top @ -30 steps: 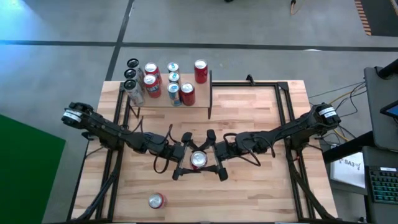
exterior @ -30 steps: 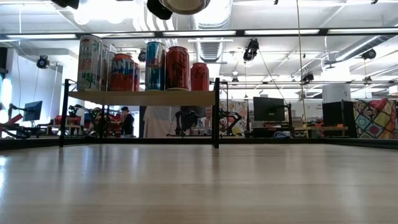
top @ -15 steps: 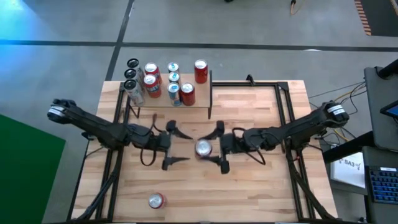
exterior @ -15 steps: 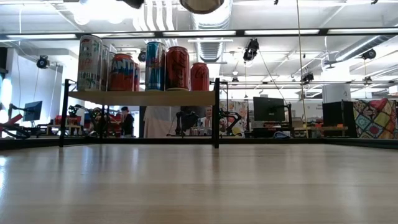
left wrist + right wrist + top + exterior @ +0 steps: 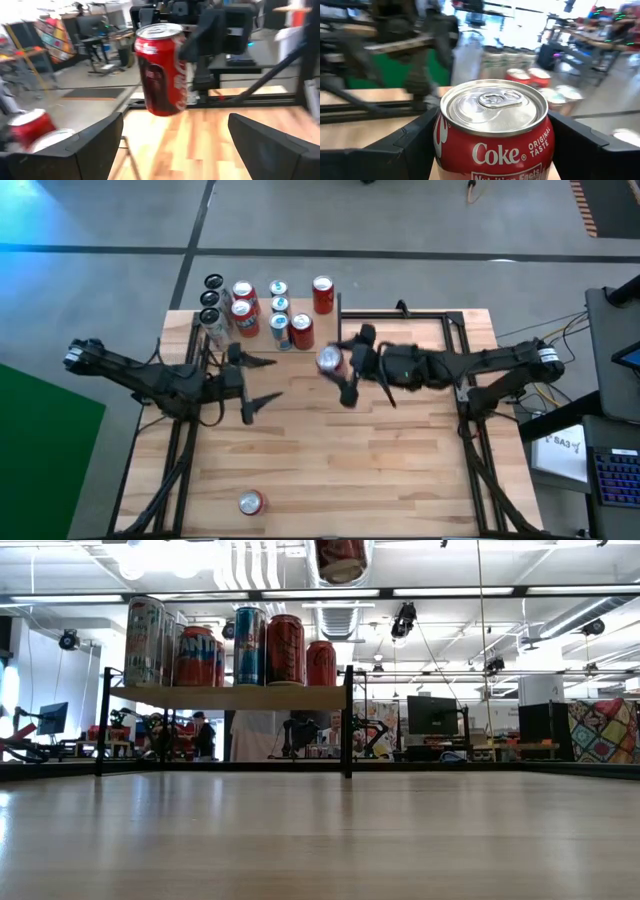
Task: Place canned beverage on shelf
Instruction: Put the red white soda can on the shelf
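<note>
A red Coke can hangs in the air just right of the shelf, with my right gripper shut on it. The low view shows the can high above the shelf board. Several cans stand on the shelf. My left gripper hovers open and empty over the table in front of the shelf, left of the held can. In the left wrist view the can is ahead of its spread fingers. My right gripper pinches the can's side wall between its two fingers, one on each side. The fingers lie level and come from the table's right. The can stays roughly upright, its top up, lifted clear of table and shelf.
Another red can stands upright near the table's front edge. A black frame rail runs along the far right of the tabletop. Bare wood spreads across the middle and right.
My right gripper has risen and carried the can from the table's middle toward the far edge, up beside the shelf's right end, tipping from pointing down to level. My left gripper has drawn back toward the table's left and far side, staying open.
</note>
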Controlling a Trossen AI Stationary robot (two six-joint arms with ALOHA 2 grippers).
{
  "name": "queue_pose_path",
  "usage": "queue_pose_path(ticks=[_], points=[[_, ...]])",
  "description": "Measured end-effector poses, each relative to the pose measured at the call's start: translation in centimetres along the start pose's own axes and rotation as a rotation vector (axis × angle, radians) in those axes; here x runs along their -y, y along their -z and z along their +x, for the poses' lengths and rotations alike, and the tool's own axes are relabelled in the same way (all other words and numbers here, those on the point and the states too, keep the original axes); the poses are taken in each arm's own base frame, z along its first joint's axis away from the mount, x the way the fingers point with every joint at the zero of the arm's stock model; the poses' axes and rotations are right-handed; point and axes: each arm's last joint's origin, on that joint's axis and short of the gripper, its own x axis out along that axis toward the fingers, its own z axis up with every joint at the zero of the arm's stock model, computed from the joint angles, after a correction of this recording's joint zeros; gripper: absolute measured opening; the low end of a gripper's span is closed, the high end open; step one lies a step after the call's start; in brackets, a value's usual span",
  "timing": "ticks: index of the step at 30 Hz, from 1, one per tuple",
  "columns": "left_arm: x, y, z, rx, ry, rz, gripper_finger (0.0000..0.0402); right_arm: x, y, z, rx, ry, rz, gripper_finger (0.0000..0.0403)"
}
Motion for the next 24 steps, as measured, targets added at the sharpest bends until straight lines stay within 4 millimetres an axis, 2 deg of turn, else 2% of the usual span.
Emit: queue_pose_path(ticks=[5,11,15,20,24], points=[[-1.2,-0.4,-1.5,0.0,-0.07,0.077,0.0346,4.2,-0.7,1.2,0.015,0.071,-0.028,0.0297],[-2.5,-0.9,-3.1,0.017,-0.125,0.138,0.0346,10.6,-0.3,2.8,0.066,0.065,0.026,0.0297],[-3.5,-0.9,-4.1,-0.008,-0.226,0.173,0.0346,13.8,0.5,4.0,0.095,0.084,0.039,0.0297],[-4.2,-0.9,-5.1,-0.017,-0.273,0.156,0.0346,16.1,1.6,5.3,0.115,0.037,0.044,0.0297],[-4.4,-0.8,-5.5,-0.017,-0.272,0.128,0.0346,16.4,2.2,5.9,0.117,0.01,0.037,0.0297]])
